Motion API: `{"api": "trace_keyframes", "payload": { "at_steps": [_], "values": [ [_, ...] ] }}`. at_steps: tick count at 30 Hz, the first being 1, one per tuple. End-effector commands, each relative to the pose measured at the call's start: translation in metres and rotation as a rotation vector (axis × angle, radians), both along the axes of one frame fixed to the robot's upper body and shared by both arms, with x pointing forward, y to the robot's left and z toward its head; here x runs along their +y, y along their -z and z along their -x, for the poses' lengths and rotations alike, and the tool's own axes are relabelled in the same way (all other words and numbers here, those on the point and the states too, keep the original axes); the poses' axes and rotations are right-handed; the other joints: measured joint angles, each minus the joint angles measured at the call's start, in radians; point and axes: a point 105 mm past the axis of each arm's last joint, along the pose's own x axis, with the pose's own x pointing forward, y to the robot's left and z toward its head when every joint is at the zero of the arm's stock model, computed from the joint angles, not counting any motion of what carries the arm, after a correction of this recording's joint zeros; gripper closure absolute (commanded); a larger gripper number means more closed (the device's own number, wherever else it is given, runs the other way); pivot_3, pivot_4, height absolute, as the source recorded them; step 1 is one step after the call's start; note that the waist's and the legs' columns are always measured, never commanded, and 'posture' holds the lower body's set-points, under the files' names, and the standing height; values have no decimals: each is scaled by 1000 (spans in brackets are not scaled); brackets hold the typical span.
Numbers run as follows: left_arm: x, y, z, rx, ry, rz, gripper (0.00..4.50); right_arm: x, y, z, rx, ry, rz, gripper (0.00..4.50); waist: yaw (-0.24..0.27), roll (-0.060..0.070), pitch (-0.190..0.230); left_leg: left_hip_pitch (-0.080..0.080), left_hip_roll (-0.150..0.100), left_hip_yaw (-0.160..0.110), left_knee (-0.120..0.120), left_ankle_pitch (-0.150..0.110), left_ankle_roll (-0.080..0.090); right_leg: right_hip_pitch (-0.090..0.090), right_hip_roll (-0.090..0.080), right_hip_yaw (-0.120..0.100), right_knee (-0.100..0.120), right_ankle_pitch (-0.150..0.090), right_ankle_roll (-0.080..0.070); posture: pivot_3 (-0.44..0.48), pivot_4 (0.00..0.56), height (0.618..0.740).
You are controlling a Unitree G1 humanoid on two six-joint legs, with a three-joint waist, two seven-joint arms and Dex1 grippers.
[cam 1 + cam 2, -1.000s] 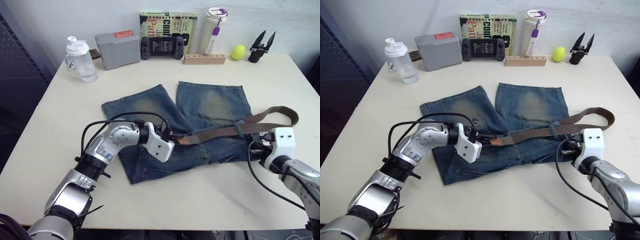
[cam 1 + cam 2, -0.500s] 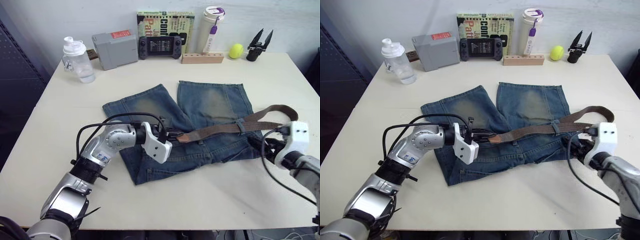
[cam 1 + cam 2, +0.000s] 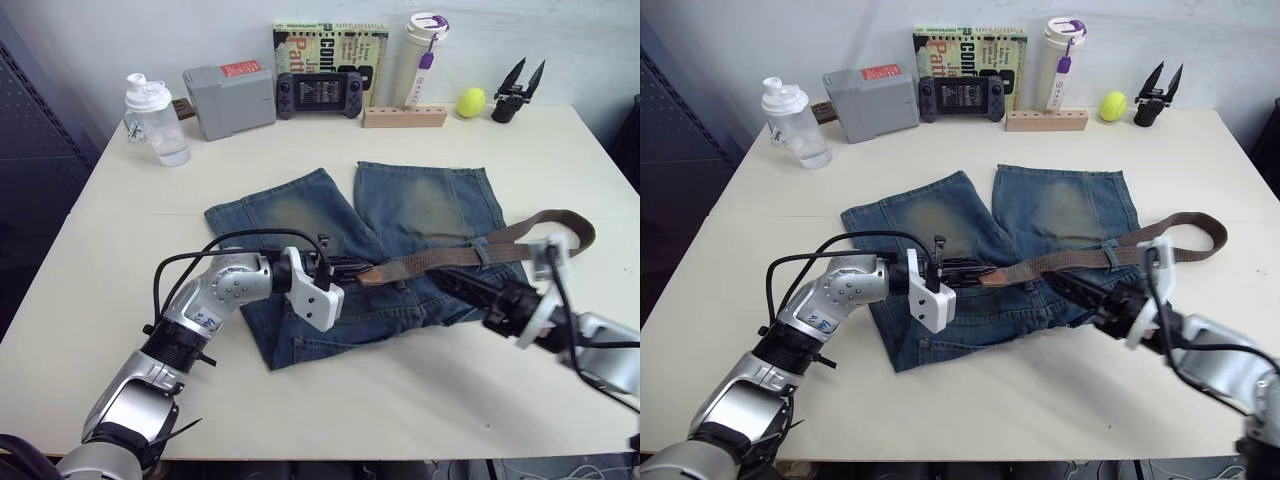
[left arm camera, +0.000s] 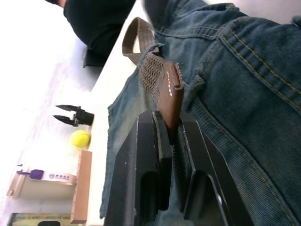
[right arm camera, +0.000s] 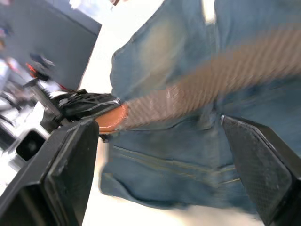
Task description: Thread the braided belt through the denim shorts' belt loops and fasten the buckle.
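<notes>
The denim shorts [image 3: 420, 205] lie flat mid-table, waistband toward me. The braided belt [image 3: 440, 260] runs along the waistband, passes under one of the belt loops [image 3: 482, 253], and curls back at the shorts' right edge [image 3: 575, 225]. My left gripper [image 3: 345, 268] is shut on the belt's dark leather tip [image 4: 170, 92] over the left half of the waistband. To its right, my right gripper [image 3: 455, 285] hovers low over the waistband, open wide, with the belt between its spread fingers [image 5: 70, 174] but untouched. The buckle is hidden.
Along the far edge stand a clear bottle [image 3: 158, 120], a grey box [image 3: 232, 98], a game controller [image 3: 320, 93], a book [image 3: 330, 40], a white tumbler [image 3: 422, 55], a wooden block [image 3: 405, 117], a yellow ball [image 3: 473, 101] and a black clip tool [image 3: 520, 88].
My right gripper has opened and swung from the shorts' right edge leftward over the waistband, toward the left gripper. The left gripper kept its hold on the belt tip.
</notes>
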Motion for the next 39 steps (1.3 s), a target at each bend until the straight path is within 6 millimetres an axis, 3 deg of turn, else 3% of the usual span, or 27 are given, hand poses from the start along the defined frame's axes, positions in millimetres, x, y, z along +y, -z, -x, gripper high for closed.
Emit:
{"api": "trace_keyframes", "payload": {
  "at_steps": [1,6,14,17,24,28,30,32,36,37,39],
  "values": [
    [-1,-18,2,-87,20,52,4500,15,-5,-5,27,69,-144,63,-1,0,0,0,0,0,0,0,0,0,0,0,0,0,0,0,150,731],
    [0,-14,1,-100,24,33,4500,22,-10,-22,71,203,-342,63,-6,0,0,0,0,0,0,0,0,0,0,0,0,0,0,0,150,731],
    [0,-12,0,-96,26,24,4500,11,-7,-28,106,288,-373,63,-18,1,0,0,1,0,-1,0,0,0,0,-1,0,0,0,0,150,731],
    [0,-11,1,-96,28,20,4500,7,-4,-27,114,305,-365,848,-19,1,0,0,1,0,-1,0,0,0,0,-1,0,0,0,0,150,731],
    [-2,-12,3,-92,46,29,4500,-1,0,-32,129,349,-386,4321,-18,1,0,0,2,0,-1,0,0,0,0,-1,0,0,0,0,150,731],
    [-1,-13,3,-82,48,32,4500,-3,-1,-35,121,361,-392,4431,-19,1,0,0,2,0,-1,0,0,0,0,-1,0,0,0,0,150,731],
    [0,-15,3,-51,47,57,3577,-3,0,-36,120,362,-393,4500,-18,1,0,0,2,0,-1,0,0,-1,0,-1,0,0,0,0,150,731],
    [1,-15,3,-4,44,74,2927,-4,-3,-38,103,370,-401,4500,-18,1,0,0,3,0,-1,0,0,-1,0,-1,0,0,0,0,150,731],
    [8,-5,7,114,26,39,1081,-20,-10,-44,48,433,-434,4500,-20,1,0,0,3,0,-1,0,0,-1,-1,-1,0,0,0,0,150,731],
    [11,-8,9,161,20,72,804,-25,-11,-45,27,449,-414,4500,-21,1,0,0,3,0,-1,0,0,-1,-1,-1,0,0,0,0,150,731],
    [20,-10,12,271,-4,116,804,-33,-12,-48,-11,467,-379,4500,-19,1,0,0,3,0,-2,0,0,-1,-1,-1,0,0,0,0,150,731]
  ]
}}
